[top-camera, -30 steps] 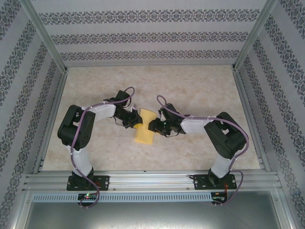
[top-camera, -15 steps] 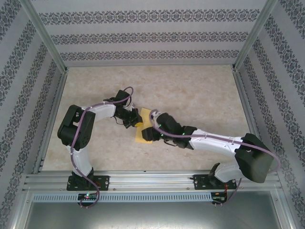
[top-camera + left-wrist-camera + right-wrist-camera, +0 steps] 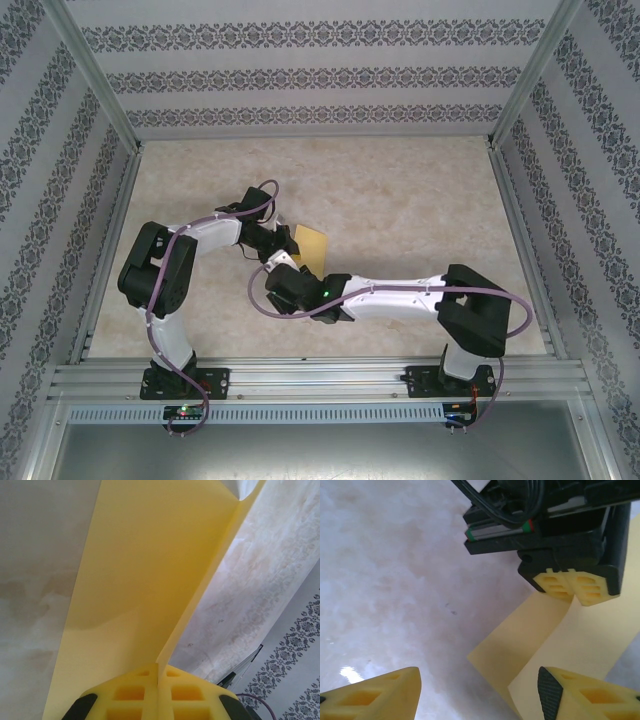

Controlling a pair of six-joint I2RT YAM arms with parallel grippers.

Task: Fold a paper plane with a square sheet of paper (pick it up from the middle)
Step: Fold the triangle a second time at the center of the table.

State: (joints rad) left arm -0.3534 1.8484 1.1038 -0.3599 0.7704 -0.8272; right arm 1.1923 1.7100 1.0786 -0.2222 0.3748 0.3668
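Note:
The square sheet of paper is yellow-orange and bent into a V along a crease, with one flap standing up. My left gripper is shut on its left edge at the crease. From above, the sheet shows just right of the left gripper. My right gripper is open, its fingers wide apart well above the table, with a lower corner of the sheet between and beyond them. It faces the left gripper, which pinches the paper. From above, the right gripper lies near and left of the sheet.
The table is pale marbled stone, fenced by aluminium rails and patterned walls. The right forearm stretches across the near middle. The left arm's cable loops above its wrist.
The right arm has swung left across the near side of the sheet and its jaws have opened wider. The sheet, already folded before, now stands folded up in the left gripper.

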